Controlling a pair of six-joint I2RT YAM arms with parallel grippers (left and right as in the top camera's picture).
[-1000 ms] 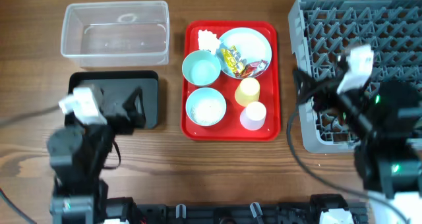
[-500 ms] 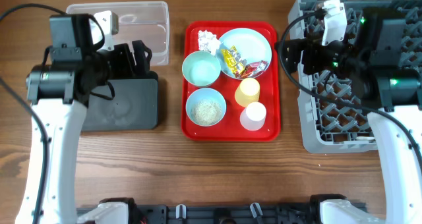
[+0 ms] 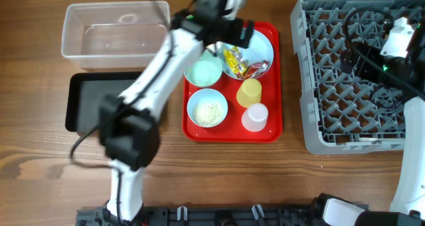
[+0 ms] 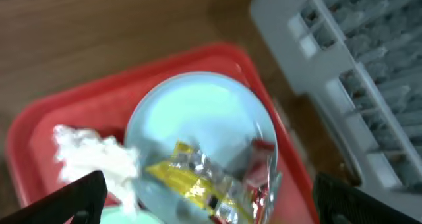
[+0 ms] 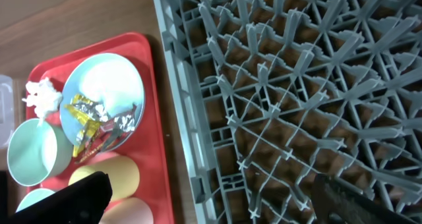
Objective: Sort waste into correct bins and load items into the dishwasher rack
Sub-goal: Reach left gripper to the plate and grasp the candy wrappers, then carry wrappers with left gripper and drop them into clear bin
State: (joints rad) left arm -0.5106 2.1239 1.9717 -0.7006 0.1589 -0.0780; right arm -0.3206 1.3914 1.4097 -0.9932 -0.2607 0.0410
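Observation:
My left gripper (image 3: 234,33) hangs open over the far end of the red tray, above the light-blue plate (image 3: 257,41). Its wrist view shows the plate (image 4: 198,112) with yellow and red candy wrappers (image 4: 211,184) between the spread fingers (image 4: 79,197), and the white tissue (image 4: 92,155) at the left. Wrappers (image 3: 242,65) lie on the plate's near edge. An empty bowl (image 3: 202,72), a bowl of rice grains (image 3: 208,108), a yellow cup (image 3: 250,92) and a whitish-pink cup (image 3: 254,116) stand on the tray. My right gripper (image 3: 364,53) is open and empty over the grey rack (image 3: 352,119).
The clear tub (image 3: 116,30) stands at the far left with the black tray (image 3: 93,103) in front of it. The red tray (image 3: 265,129) lies mid-table. In the right wrist view the rack's edge (image 5: 175,118) runs beside the tray, plate (image 5: 105,85) and yellow cup (image 5: 109,174).
My left arm has swung from above the black tray and tub rightward to over the red tray's plate. My right gripper has drawn back to the right over the rack.

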